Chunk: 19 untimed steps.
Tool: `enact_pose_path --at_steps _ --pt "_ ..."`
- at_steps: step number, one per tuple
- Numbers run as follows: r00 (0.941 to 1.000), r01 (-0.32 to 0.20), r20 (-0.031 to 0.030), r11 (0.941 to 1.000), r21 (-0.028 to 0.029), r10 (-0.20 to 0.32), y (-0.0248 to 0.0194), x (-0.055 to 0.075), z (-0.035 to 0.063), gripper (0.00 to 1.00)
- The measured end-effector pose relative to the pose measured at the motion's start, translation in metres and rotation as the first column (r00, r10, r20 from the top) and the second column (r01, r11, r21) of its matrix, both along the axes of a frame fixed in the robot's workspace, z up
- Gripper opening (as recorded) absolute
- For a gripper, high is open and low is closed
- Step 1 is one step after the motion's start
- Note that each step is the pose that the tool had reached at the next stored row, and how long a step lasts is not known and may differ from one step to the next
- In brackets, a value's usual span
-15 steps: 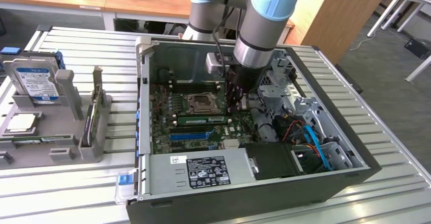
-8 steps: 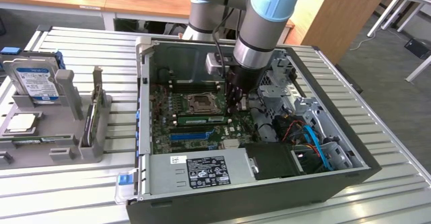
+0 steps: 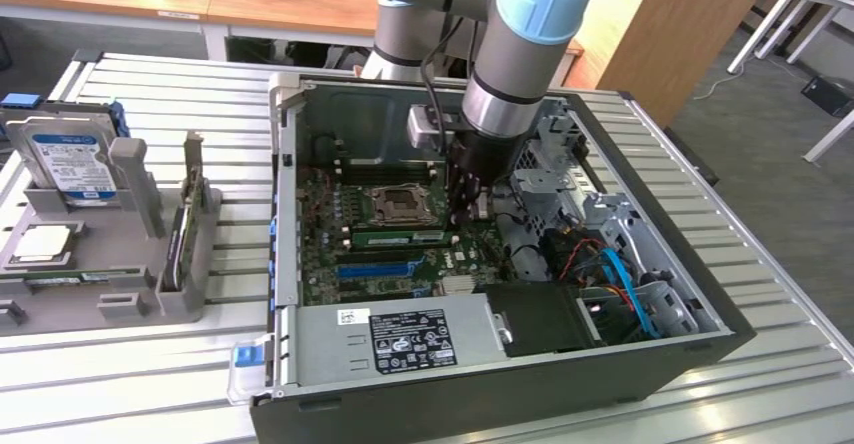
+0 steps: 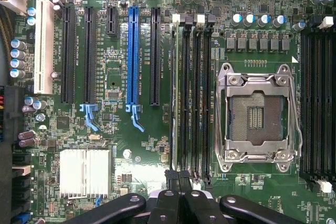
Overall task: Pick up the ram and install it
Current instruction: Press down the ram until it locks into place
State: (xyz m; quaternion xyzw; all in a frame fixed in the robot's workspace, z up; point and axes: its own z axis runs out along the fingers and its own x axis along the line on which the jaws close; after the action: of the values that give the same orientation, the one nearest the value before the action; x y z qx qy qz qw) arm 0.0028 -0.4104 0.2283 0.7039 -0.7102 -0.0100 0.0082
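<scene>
ram: long thin green circuit-board stick [image 3: 396, 237] seated in a motherboard slot just near of the silver CPU socket [image 3: 398, 204] | gripper [image 3: 463, 226]: fingers clenched, empty, above the board at the stick's right end | open black computer case [image 3: 441, 404] on slatted bench [image 3: 120, 384]

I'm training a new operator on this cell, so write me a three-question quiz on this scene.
1. True or false: the boxy silver hard drive with a blue-and-white label stands outside the open black computer case.
2. The gripper hangs over:
A) the grey holder
B) the green motherboard
C) a wooden desk
3. Fill in: among the long black expansion slots, one plastic slot strip is coloured ___.

Key: 1 true; 2 B; 3 blue.
</scene>
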Motion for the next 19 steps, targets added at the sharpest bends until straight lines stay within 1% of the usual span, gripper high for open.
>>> enact_pose_path --at_steps 9,13,19 --pt "1.0000 0.000 0.0000 1.0000 0.0000 0.000 0.0000 0.0000 -0.0010 0.11" --pt "1.0000 0.000 0.0002 1.0000 0.0008 0.000 0.0001 0.0000 -0.0019 0.11" --pt "1.0000 0.000 0.0001 1.0000 0.0001 0.000 0.0000 0.0000 -0.0020 0.11"
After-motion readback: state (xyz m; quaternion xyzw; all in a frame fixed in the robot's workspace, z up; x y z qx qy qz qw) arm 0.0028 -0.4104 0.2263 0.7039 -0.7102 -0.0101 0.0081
